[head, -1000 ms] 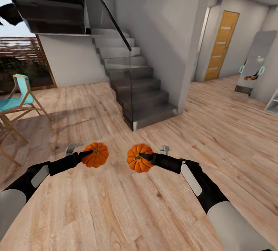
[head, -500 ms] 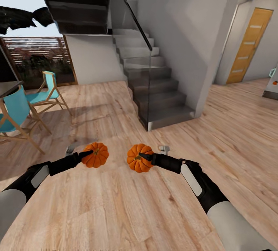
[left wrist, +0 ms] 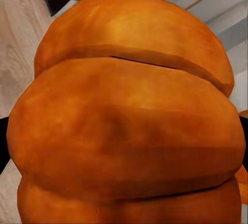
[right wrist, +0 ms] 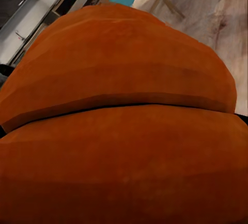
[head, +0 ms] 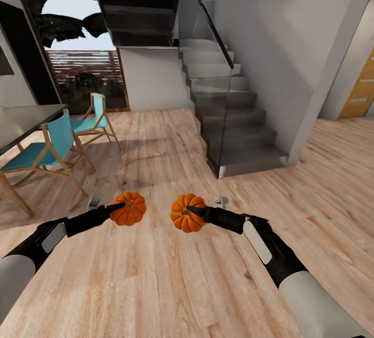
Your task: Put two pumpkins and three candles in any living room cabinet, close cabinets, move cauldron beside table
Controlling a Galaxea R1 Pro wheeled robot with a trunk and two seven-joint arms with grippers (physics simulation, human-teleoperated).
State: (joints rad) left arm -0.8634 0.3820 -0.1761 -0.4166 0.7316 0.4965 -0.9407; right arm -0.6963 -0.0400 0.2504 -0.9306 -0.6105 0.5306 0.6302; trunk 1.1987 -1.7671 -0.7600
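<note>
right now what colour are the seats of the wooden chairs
Turquoise blue seats on the wooden chairs, clearest in the head view.

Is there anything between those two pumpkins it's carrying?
No. In the head view, the left pumpkin and right pumpkin have only bare wood floor showing between them.

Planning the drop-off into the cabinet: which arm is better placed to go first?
Neither clearly. The left gripper holds one pumpkin and the right gripper the other pumpkin, level, side by side over the wood floor. No cabinet is in the head view to favour one.
</note>
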